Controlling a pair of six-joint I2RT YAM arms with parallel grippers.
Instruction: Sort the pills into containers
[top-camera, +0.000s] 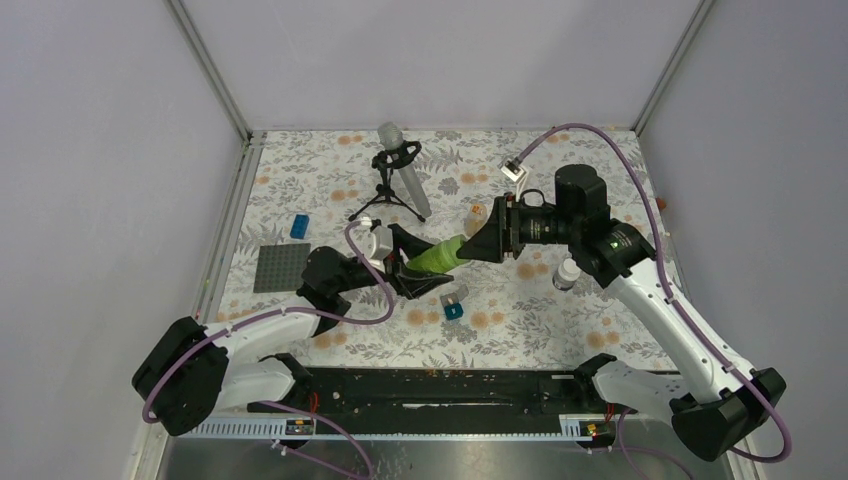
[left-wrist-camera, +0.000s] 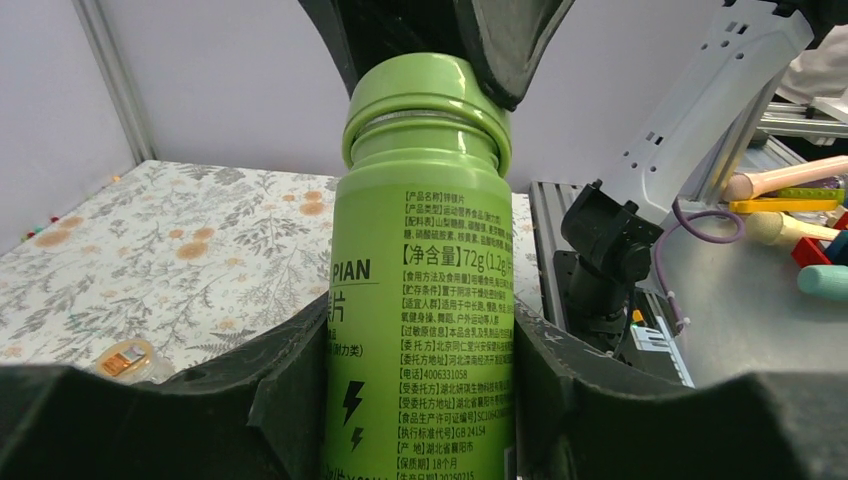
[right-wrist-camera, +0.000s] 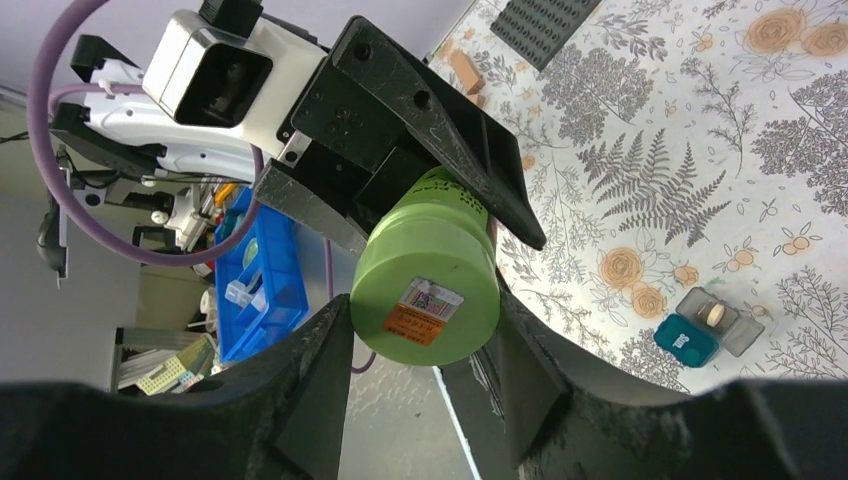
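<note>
jaws of the left gripper (top-camera: 424, 264) pinching the body of the green bottle (top-camera: 445, 252), jaws of the right gripper (top-camera: 472, 245) clamped around its green cap (right-wrist-camera: 425, 290), bottle held tilted above the table (top-camera: 300, 180) between both arms, 1 open teal pill box (top-camera: 455, 308) on the table nearby

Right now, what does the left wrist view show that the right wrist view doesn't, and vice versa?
Left wrist only: the printed label on the green bottle, a gap under its cap, and a small orange-labelled vial on the table. Right wrist only: the sticker on the cap top, the open teal pill box with one pill, and the grey baseplate. Both: the bottle held by the left gripper at its body, with the right gripper jaws on the cap.
</note>
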